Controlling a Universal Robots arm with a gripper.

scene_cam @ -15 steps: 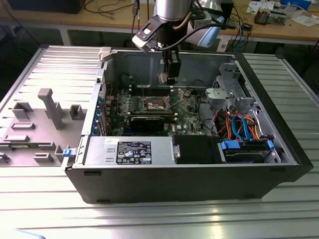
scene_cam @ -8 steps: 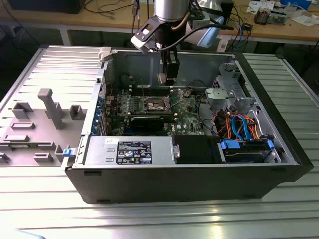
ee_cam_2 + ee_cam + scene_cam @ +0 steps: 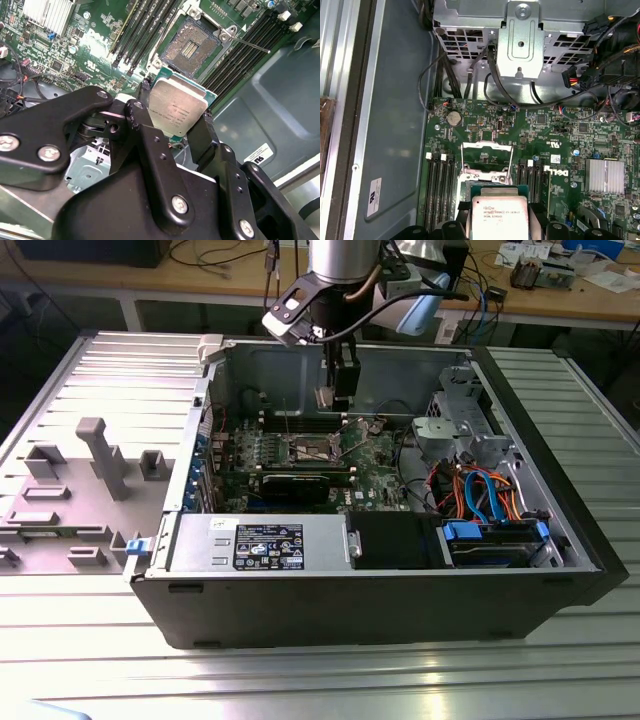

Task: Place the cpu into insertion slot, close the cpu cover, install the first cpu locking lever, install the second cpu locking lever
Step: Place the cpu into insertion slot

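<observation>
My gripper [image 3: 172,122] is shut on the cpu [image 3: 176,111], a flat square chip with a silvery top, pinched at two opposite edges by the black fingers [image 3: 201,141]. In the exterior view the gripper [image 3: 334,398] hangs inside the open computer case, above the motherboard, with the cpu [image 3: 326,397] at its tip. The insertion slot [image 3: 191,47] lies open just beyond the chip, its dark gold-speckled centre bare. In the first wrist view the cpu [image 3: 499,216] hovers a little short of the cpu cover [image 3: 487,150], which stands raised. A thin locking lever [image 3: 248,44] sticks out beside the slot.
Long black memory slots [image 3: 145,30] flank the socket on both sides. A long black card [image 3: 300,483] lies nearer the case front, with a power supply [image 3: 262,543] below it. A metal drive cage [image 3: 455,415] and coloured cables [image 3: 480,490] sit to the exterior view's right.
</observation>
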